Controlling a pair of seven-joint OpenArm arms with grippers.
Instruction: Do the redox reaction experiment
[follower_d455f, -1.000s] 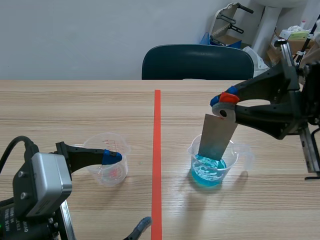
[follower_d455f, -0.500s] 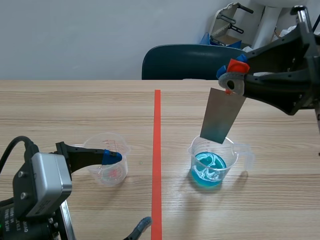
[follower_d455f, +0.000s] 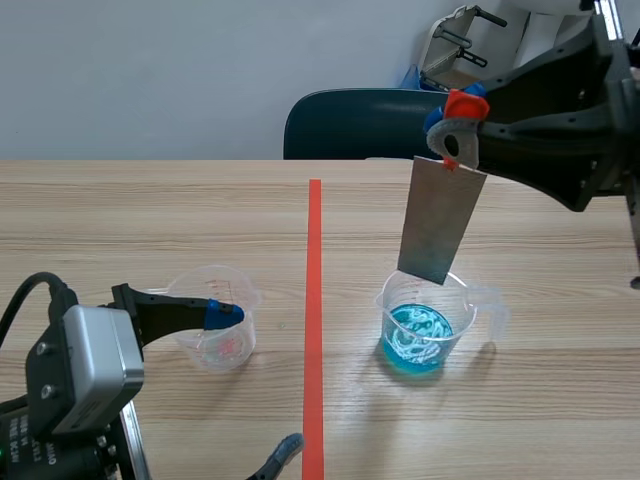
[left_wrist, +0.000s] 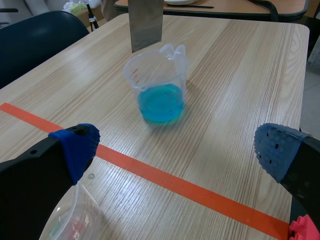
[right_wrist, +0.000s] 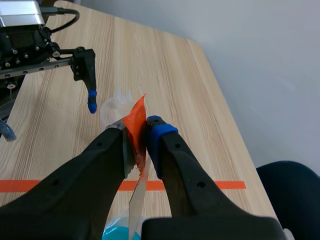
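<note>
A clear beaker with blue liquid stands right of the red tape line. Above it hangs a grey metal strip, its lower edge just over the beaker's rim. My right gripper is shut on the strip's orange-tagged top end. An empty clear beaker stands left of the line. My left gripper is open, one blue fingertip at this beaker's rim, the beaker partly beside the finger in the left wrist view.
A dark blue chair stands behind the far table edge. The red tape line runs down the table's middle. Boxes and clutter sit at the back right. The table's right edge lies beyond the blue beaker in the left wrist view.
My right gripper has lifted the metal strip up out of the blue liquid; it now hangs above the beaker. The left arm has stayed still.
</note>
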